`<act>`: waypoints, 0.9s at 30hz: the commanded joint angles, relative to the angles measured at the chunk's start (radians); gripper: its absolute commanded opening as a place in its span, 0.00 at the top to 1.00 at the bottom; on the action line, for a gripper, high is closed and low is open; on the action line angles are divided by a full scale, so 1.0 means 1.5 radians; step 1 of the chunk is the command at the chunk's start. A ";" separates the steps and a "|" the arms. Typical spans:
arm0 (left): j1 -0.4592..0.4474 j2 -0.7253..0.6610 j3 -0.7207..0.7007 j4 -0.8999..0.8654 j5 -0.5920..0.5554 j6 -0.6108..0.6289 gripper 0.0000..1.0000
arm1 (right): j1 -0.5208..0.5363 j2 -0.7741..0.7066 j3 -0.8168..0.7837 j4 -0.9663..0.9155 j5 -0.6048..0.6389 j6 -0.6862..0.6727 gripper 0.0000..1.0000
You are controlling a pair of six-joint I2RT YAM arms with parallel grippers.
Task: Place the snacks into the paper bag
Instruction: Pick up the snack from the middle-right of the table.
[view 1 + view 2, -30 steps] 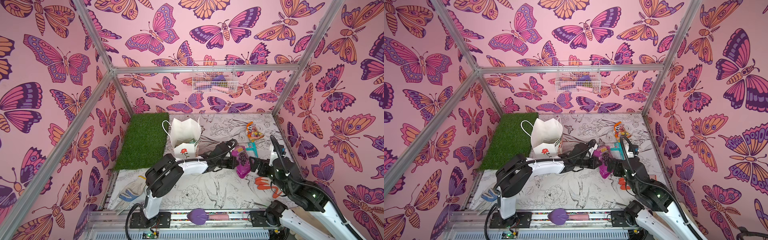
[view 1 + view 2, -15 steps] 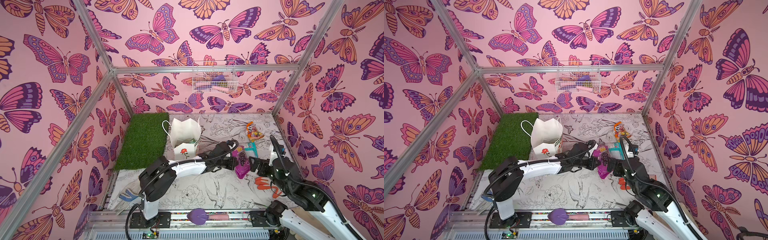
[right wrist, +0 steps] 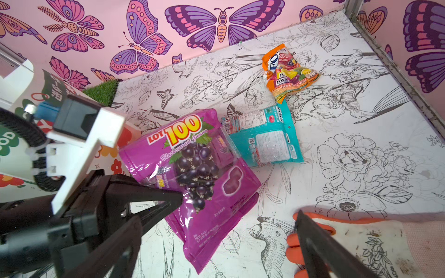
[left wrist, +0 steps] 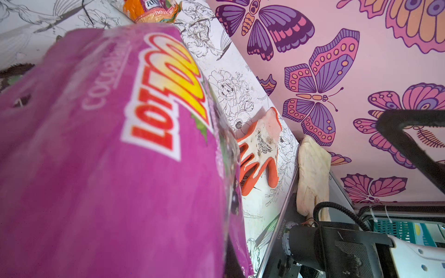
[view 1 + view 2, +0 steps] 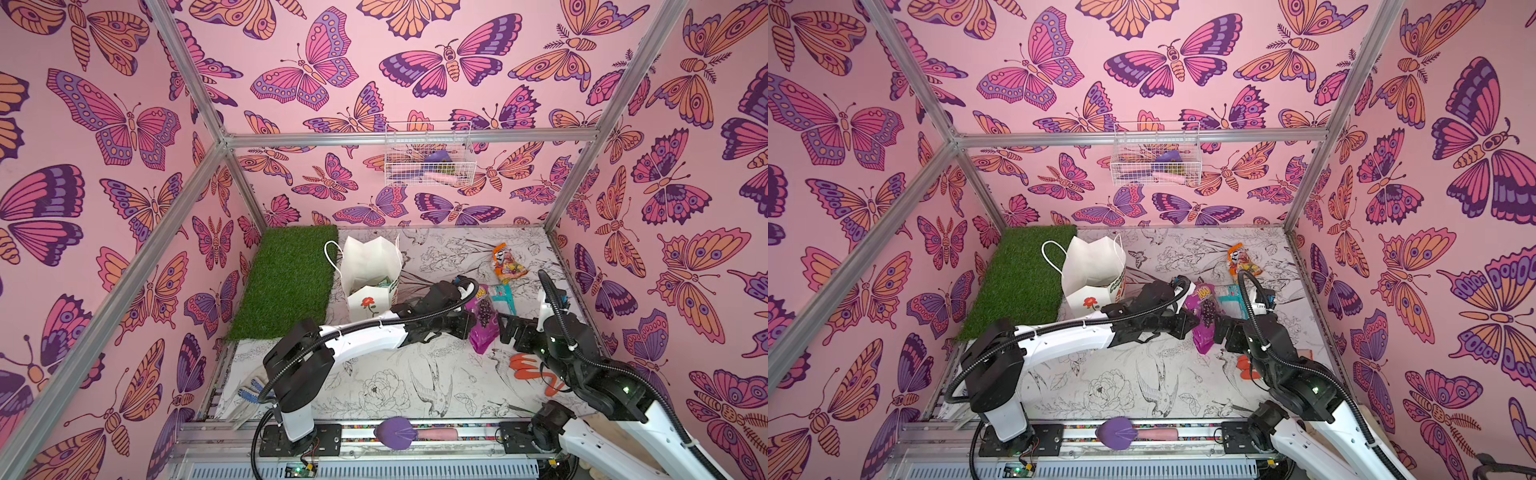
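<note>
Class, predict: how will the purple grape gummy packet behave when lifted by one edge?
Likely floppy: the purple packet is thin creased film, and the left tool pinches only one edge, so the rest should droop. Its glossy skin may slip in the grip. Loose sweets seen through its clear window could shift and swing it.

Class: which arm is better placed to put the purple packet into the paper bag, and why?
Left: the left pincer is shut on the purple packet, nearer the paper bag; the right pincer is open, empty.
</note>
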 commanded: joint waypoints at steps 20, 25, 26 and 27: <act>-0.033 -0.160 0.071 -0.064 -0.124 0.145 1.00 | -0.005 -0.009 -0.003 -0.003 0.003 0.021 0.00; -0.035 -0.189 0.088 -0.082 -0.150 0.168 1.00 | -0.005 -0.011 -0.003 -0.002 0.003 0.022 0.00; -0.034 -0.195 0.090 -0.087 -0.155 0.173 1.00 | -0.005 -0.011 -0.003 -0.002 0.002 0.023 0.00; -0.035 -0.201 0.094 -0.091 -0.160 0.178 1.00 | -0.006 -0.011 -0.003 -0.002 0.002 0.023 0.00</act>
